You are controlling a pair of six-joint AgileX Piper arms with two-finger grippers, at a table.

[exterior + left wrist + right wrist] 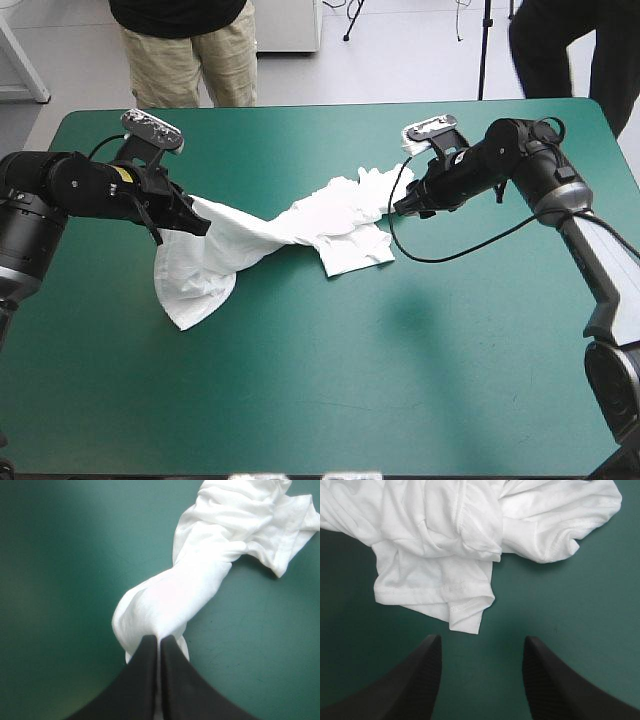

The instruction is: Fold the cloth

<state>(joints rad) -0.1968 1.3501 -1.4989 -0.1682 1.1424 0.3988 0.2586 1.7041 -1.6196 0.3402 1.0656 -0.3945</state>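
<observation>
Where our T-shirt (pixel 330 225) is lying: on the desk's (pixel 400 380) middle, crumpled
Left end effector (pixel 159 639): we are clenching it on the T-shirt
Right end effector (pixel 482 640): we are holding it released, just beside the T-shirt

Nothing readable in any of these, honestly. Closest thing is a tiny yellow sticker (pixel 122 173) on the left arm (pixel 70 187) in the high view, and it's way too small to make out any letters.
</observation>
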